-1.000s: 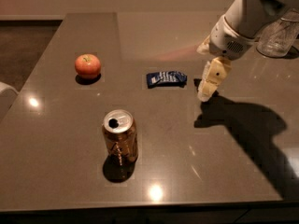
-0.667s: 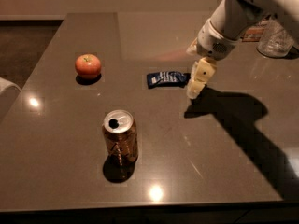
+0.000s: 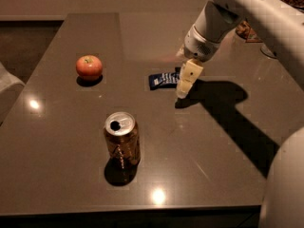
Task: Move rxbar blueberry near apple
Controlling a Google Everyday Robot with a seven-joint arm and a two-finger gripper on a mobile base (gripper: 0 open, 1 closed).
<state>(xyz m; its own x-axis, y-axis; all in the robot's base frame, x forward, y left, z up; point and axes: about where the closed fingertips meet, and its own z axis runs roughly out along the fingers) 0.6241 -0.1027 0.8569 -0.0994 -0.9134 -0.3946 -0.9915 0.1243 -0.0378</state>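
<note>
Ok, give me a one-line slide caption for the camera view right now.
Gripper beside the rxbar blueberry on the table; apple lies apart, soda can nearer the camera.

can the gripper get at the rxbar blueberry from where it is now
Probably yes. The gripper hangs just beside one end of the rxbar blueberry, with nothing between them; the soda can and the apple sit well away.

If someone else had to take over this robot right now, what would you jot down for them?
Gripper: low over the table, at the right end of the rxbar blueberry, carrying nothing.
The bar lies flat mid-table, and the apple sits well apart to its left.
Done: the approach only.
Left: grasp the bar and set it beside the apple, avoiding the soda can.
</note>
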